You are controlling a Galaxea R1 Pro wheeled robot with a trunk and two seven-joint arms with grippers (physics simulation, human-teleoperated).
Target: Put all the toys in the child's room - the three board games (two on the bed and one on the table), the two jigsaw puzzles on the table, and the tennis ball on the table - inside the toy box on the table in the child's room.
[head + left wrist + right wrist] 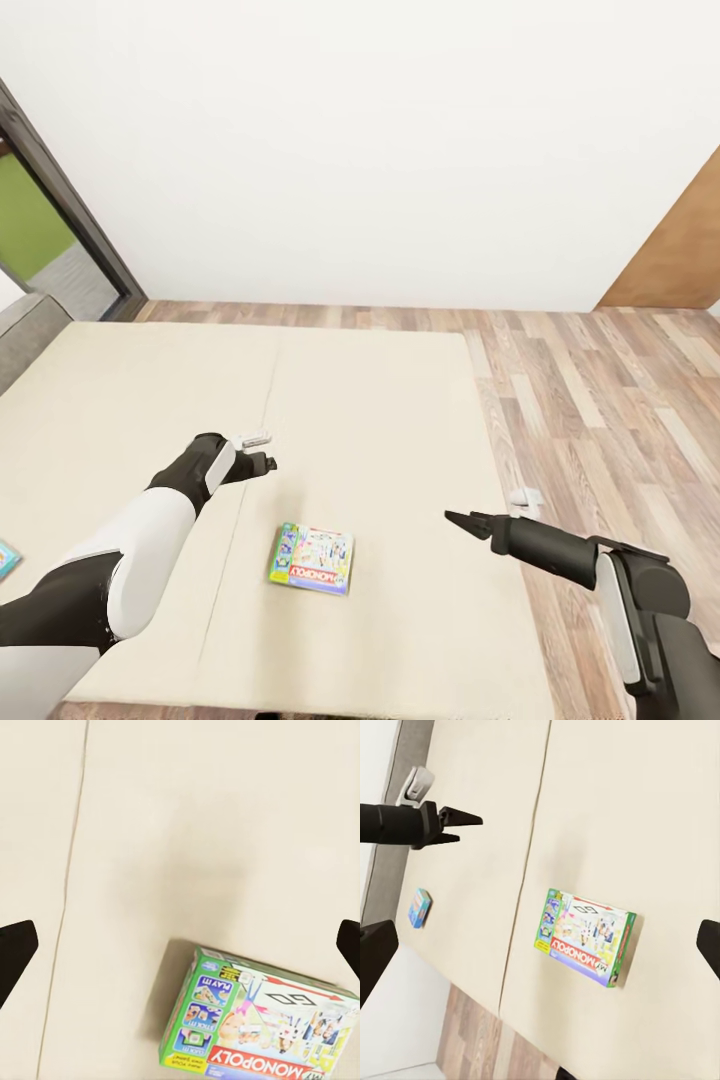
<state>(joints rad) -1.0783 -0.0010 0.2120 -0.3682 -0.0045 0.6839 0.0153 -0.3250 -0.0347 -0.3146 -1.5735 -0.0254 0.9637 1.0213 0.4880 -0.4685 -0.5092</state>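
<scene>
1. Monopoly board game (312, 559): lying flat on the cream bed (380, 420), near side, between the two arms.
2. Second board game (6, 560): blue box at the bed's near left edge, partly cut off.
3. Left pincer (268, 462): spread, empty, hovering just beyond the Monopoly box.
4. Right pincer (452, 518): spread, empty, right of the box, well apart.
5. Wood floor (600, 400): right of the bed.
</scene>
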